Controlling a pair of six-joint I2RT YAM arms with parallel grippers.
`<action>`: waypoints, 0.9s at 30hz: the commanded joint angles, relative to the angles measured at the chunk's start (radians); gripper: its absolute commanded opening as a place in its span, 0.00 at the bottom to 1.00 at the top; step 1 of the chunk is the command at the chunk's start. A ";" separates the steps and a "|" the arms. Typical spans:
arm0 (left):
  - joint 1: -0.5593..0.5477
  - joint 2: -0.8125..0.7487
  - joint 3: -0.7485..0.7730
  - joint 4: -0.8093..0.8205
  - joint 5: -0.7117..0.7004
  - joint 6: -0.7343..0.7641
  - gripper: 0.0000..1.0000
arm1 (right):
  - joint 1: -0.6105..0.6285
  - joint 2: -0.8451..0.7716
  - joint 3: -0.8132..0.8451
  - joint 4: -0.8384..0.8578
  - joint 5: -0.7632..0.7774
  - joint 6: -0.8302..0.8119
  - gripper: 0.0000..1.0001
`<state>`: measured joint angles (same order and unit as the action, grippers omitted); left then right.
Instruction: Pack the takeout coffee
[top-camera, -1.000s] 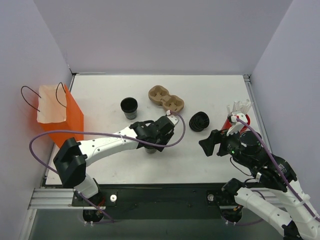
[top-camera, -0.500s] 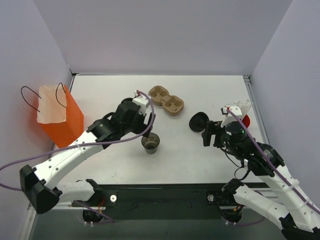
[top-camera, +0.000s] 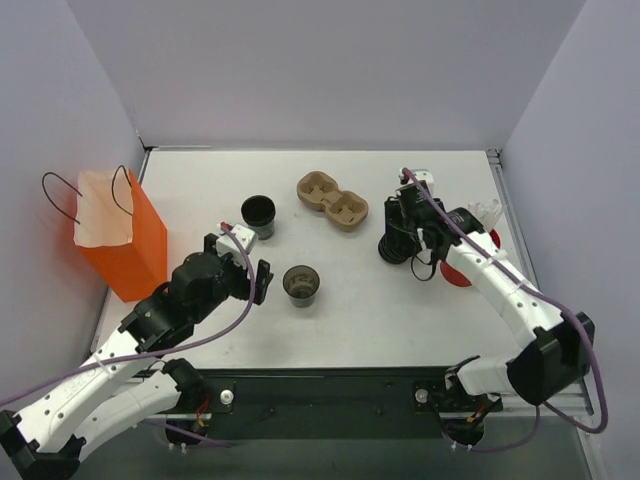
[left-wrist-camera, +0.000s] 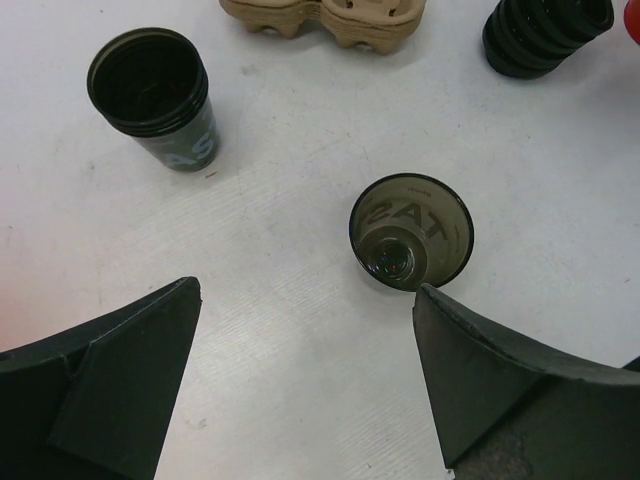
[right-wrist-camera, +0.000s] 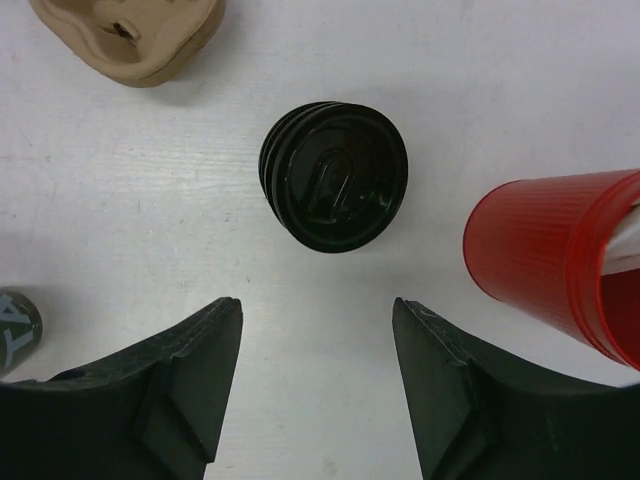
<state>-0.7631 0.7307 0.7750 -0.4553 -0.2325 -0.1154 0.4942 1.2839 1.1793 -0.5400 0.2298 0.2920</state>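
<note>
Top: right gripper (top-camera: 408, 236) masks part of lid stack (top-camera: 390, 249). Takeout coffee (top-camera: 300, 285) stands mid-table, lidless. I see left gripper (top-camera: 245, 265) pulled back off it since a second ago, spread wide.
Left wrist: finger bases cropped.
Right wrist: fingers apart, stack ahead untouched; red cup (right-wrist-camera: 550, 260) cut off.

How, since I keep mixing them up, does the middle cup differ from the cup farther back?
The middle cup shows one rim and a brownish inside; the back cup shows several nested rims and a black inside. The back cup stands nearer the orange bag than the middle cup. Both are dark, upright, lidless.
</note>
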 joint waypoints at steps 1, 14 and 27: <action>0.002 -0.072 -0.011 0.109 -0.045 0.025 0.97 | -0.037 0.154 0.088 0.061 -0.058 -0.014 0.58; -0.008 -0.085 -0.017 0.106 -0.018 0.046 0.97 | -0.094 0.364 0.175 0.067 -0.096 -0.037 0.47; -0.008 -0.079 -0.014 0.099 -0.025 0.053 0.97 | -0.109 0.425 0.168 0.071 -0.106 -0.040 0.33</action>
<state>-0.7670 0.6521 0.7486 -0.3981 -0.2573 -0.0727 0.3931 1.7035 1.3174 -0.4633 0.1223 0.2588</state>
